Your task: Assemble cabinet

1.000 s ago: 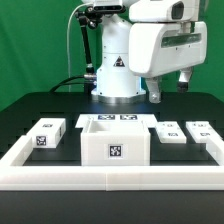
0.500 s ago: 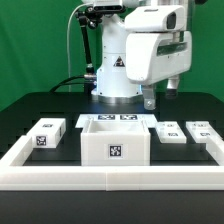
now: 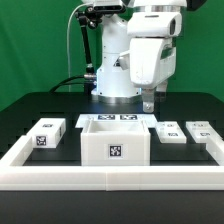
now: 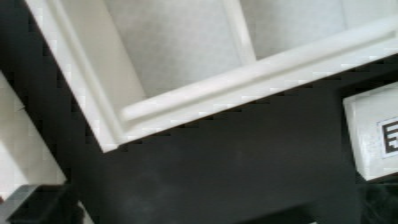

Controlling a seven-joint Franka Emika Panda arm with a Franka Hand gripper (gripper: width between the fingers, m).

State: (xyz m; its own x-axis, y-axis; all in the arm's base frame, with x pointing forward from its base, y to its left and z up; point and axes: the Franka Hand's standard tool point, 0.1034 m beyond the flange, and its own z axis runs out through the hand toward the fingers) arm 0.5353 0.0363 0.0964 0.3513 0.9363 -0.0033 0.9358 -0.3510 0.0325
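As seen from the exterior view | cabinet [image 3: 114, 148]: white open-topped box, one tag on front face, sits front-centre on black table [image 3: 35, 108] | gripper [image 3: 150, 101]: hangs pointing down behind cabinet, toward that view's right; cannot tell whether fingers apart or together

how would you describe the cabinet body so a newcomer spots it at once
Find the low white rim on the black table and look behind the middle of its front edge. There stands the cabinet, an open-topped white box with one square tag on its front. It is much bigger and taller than the small tagged blocks either side.
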